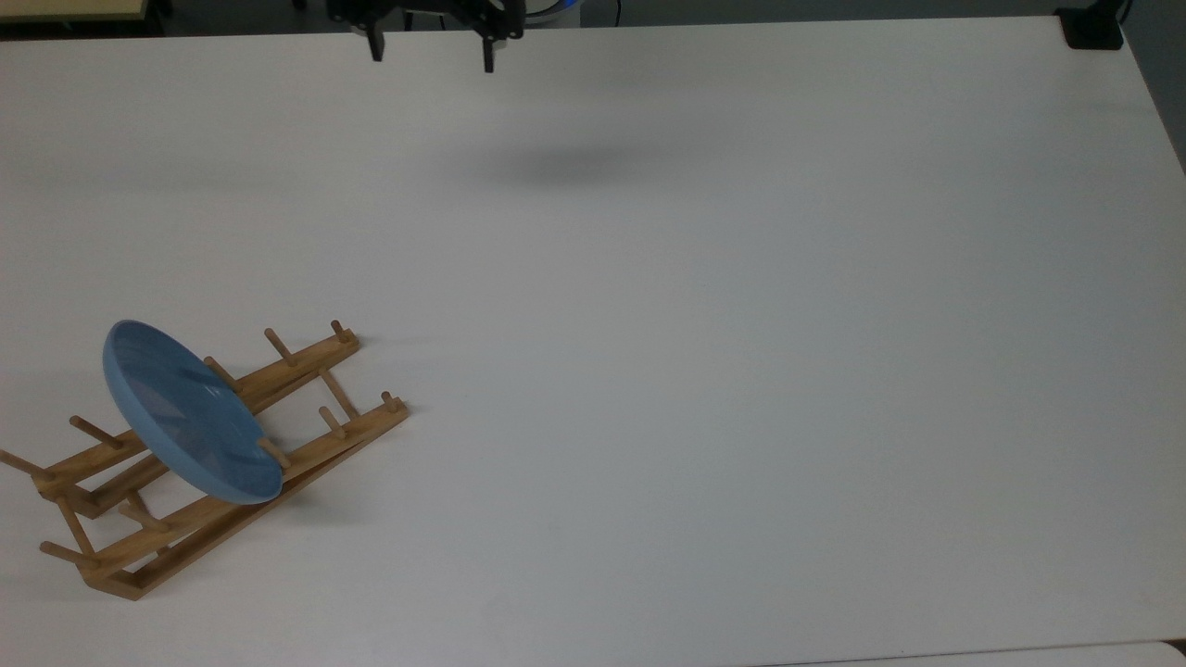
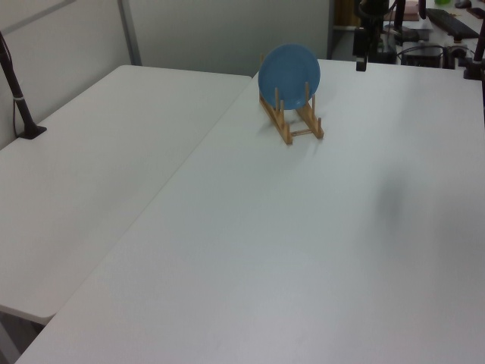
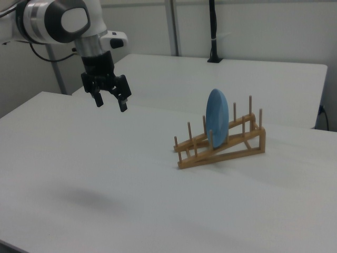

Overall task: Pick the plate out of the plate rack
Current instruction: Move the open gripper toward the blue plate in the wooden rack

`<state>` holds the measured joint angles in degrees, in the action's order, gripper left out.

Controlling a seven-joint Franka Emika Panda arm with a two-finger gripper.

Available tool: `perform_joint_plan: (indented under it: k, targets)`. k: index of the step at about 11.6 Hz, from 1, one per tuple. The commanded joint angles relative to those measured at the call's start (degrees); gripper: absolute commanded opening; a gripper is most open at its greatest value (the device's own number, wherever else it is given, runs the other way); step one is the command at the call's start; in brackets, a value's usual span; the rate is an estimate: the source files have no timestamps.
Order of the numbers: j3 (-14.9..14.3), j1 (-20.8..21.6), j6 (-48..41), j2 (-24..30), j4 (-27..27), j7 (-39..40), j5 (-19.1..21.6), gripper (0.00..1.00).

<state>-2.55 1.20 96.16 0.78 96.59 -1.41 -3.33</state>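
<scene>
Black and two-fingered, the tool (image 3: 110,102) hangs in the air above the white surface (image 3: 105,179) with its fingers spread wide and nothing between them; in the right view it sits at about ten o'clock from the frame's middle, under the arm's white and grey wrist (image 3: 79,23), well apart from the plate rack (image 3: 221,145). In the top view the tool (image 1: 432,54) pokes in at eleven o'clock, its soft shadow (image 1: 556,167) lying on the surface below it, while the plate rack (image 1: 213,454) lies down at about eight o'clock. The plate (image 1: 190,412) stands on edge in the rack, between its pegs and leaning on them; the right view shows the plate (image 3: 217,117) nearly edge-on, a slim blue oval, whereas the left view shows the plate (image 2: 289,72) face-on as a full round disc at about twelve o'clock, with the plate rack (image 2: 294,120) under it. In the left view the tool (image 2: 361,61) appears as a dark shape at about one o'clock, just to the plate's right. A second white table (image 2: 98,159) adjoins the surface on the left view's left, carrying a black post (image 2: 17,95) on a base at nine o'clock. Pale wall panels (image 2: 220,34) stand behind, and at the left view's one o'clock a cluttered desk (image 2: 443,26) shows.
</scene>
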Motion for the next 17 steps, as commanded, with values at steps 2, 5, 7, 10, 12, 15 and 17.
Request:
perform_joint_plan:
  k: [2, 5, 7, 10, 12, 15, 17]
  targets:
    - [-0.3, -4.2, 6.8, -1.6, -1.6, 5.8, -0.4, 1.0]
    - [-0.3, -7.9, 13.8, -4.4, -3.3, 8.4, -0.5, 1.0]
    - [-0.3, -9.7, 19.9, -6.1, -3.4, 8.4, -0.8, 1.0]
    - [-0.3, -12.8, 27.5, -9.4, -4.3, 8.4, -1.3, 1.0]
    - [-0.3, -14.7, 31.6, -11.5, -6.0, 10.3, -1.3, 1.0]
    - [-0.3, -15.4, 37.7, -15.3, -6.1, 14.4, -1.3, 0.99]
    - [-0.3, -15.3, 44.0, -18.2, -6.1, 14.4, -1.8, 0.87]
